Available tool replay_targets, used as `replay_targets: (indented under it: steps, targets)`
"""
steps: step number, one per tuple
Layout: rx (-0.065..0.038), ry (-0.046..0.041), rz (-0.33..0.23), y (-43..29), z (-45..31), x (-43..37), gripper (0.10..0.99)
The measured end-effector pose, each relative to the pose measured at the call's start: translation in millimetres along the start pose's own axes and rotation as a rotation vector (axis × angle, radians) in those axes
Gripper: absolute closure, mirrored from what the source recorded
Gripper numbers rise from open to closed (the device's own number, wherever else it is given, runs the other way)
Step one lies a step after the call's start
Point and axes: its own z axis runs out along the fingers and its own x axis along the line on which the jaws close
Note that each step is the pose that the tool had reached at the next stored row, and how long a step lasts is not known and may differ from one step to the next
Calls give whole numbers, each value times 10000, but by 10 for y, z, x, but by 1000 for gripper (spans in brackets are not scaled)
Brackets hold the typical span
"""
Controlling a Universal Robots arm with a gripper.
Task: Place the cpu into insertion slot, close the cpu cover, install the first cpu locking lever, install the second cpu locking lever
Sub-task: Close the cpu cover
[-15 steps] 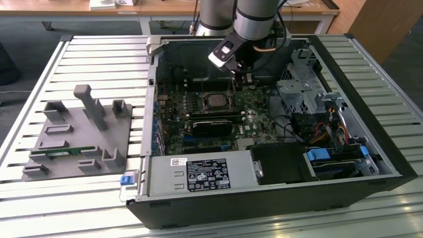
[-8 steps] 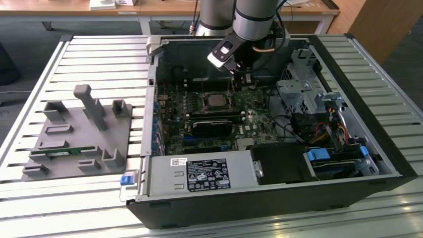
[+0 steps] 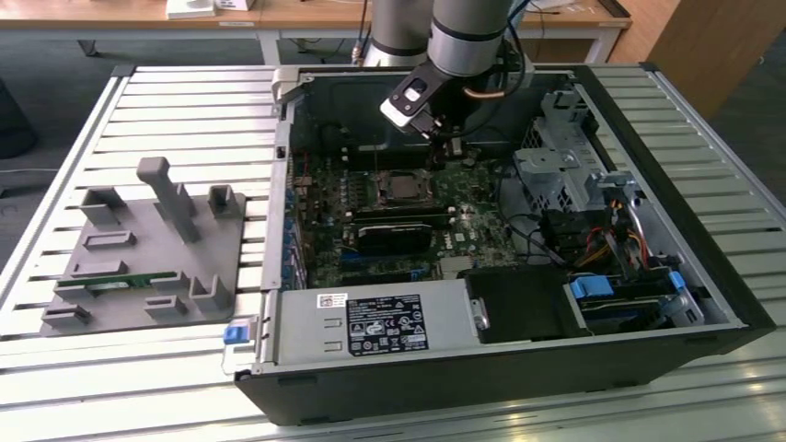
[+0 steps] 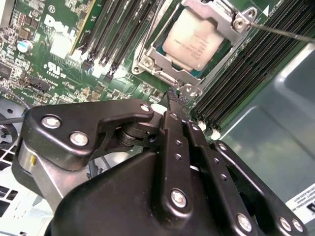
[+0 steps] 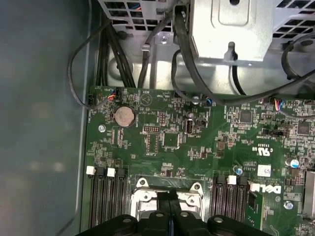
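Your black two-finger tool [image 4: 173, 98] is clenched, its fingertips pressed together just beside a corner of the thin silver-grey square cpu cover [image 4: 216, 14]. That cover lies over the dull silver-tan square cpu [image 4: 194, 42], seated in the dark insertion slot [image 3: 381, 189]. In the exterior view, the slot sits at 7 o'clock from the tool.
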Motion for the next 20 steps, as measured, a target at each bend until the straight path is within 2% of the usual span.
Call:
replay_targets:
  steps: [8, 12, 15, 20]
  targets:
    - [0, 1, 0, -121, 45, 3, 980]
    - [0, 1, 1, -216, 63, 7, 980]
    - [-4, 12, -1, -248, 76, 8, 980]
    - [-12, 16, -1, -361, 108, 11, 980]
